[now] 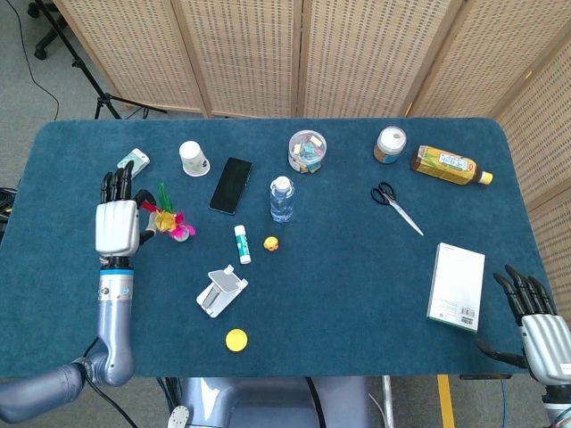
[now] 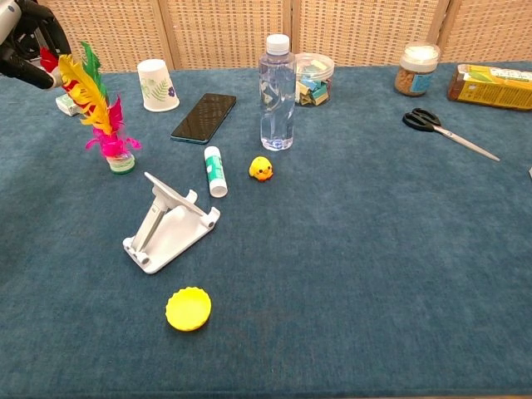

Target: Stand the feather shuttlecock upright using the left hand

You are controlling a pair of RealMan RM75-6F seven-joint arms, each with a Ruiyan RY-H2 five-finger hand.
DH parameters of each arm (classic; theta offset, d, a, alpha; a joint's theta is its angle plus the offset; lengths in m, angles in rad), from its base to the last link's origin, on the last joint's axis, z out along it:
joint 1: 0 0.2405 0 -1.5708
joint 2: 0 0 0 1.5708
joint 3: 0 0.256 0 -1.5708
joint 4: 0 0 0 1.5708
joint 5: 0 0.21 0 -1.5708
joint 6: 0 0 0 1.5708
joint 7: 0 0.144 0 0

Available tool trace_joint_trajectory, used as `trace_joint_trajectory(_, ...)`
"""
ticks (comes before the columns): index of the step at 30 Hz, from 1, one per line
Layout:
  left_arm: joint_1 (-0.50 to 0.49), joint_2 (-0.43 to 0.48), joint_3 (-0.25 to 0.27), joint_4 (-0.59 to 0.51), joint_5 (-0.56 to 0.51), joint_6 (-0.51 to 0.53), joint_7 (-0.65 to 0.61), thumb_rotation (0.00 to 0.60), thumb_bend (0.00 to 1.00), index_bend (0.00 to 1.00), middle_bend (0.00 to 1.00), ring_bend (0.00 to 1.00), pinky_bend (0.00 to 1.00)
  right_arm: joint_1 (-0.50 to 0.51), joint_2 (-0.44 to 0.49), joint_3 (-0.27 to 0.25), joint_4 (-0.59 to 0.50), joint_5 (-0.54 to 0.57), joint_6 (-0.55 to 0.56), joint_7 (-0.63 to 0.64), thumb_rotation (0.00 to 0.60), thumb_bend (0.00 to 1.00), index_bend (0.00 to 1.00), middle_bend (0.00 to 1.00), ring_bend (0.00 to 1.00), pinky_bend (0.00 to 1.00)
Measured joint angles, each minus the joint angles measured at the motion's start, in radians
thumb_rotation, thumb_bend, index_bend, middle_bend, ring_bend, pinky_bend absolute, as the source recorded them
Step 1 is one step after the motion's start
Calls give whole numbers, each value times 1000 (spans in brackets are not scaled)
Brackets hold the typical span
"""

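Note:
The feather shuttlecock (image 2: 106, 125) stands upright on its green base on the blue table (image 2: 374, 249), with red, yellow and green feathers pointing up and leaning slightly left. From above, the head view shows the shuttlecock (image 1: 168, 219) as a small bright cluster. My left hand (image 1: 115, 226) is just left of it with three fingers straight and the index finger and thumb curved toward each other. In the chest view the left hand (image 2: 32, 43) sits at the top left corner, and the red feather tip reaches its fingers without a clear grip. My right hand (image 1: 538, 332) rests empty off the table's near right corner.
A white paper cup (image 2: 156, 85), a black phone (image 2: 204, 117), a glue stick (image 2: 215, 170) and a white phone stand (image 2: 169, 224) lie to the right of the shuttlecock. A small white box (image 1: 136, 160) sits behind my left hand. A water bottle (image 2: 277, 91) stands mid-table.

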Motion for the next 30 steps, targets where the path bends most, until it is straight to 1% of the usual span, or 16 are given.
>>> trace_joint_trajectory(5,6,13,5,-25,16,7,-8,600,329,456,0,0,0,-1,-2,1,1,-2,4,-1,600,0,0,0,0,0)
trace_joint_trajectory(12,21,38,9,-75,50,33,-30,600,315,444,0,0,0,-3,-3,0,2,-8,11,-5,600,0,0,0,0,0)
trace_joint_trajectory(15,45,67,18,-126,94,75,-61,600,314,444,0,0,0,-5,-4,-1,2,-10,14,-13,600,0,0,0,0,0)
trace_joint_trajectory(18,90,122,42,-203,157,135,-102,600,312,443,0,0,0,-7,-6,-1,1,-13,19,-22,600,0,0,0,0,0)
trace_joint_trajectory(21,152,189,83,-264,241,205,-149,600,308,435,0,0,0,-10,-8,0,-4,-15,26,-38,600,0,0,0,0,0)
trace_joint_trajectory(26,289,315,200,-320,390,331,-251,600,303,388,0,0,0,-16,-13,3,-18,-22,44,-75,600,0,0,0,0,0)
trace_joint_trajectory(28,337,352,244,-327,425,362,-291,600,302,347,0,0,0,-18,-14,4,-21,-23,49,-85,600,0,0,0,0,0)
trace_joint_trajectory(30,376,372,279,-319,444,388,-314,600,299,230,0,0,0,-22,-16,6,-26,-25,59,-99,600,0,0,0,0,0)
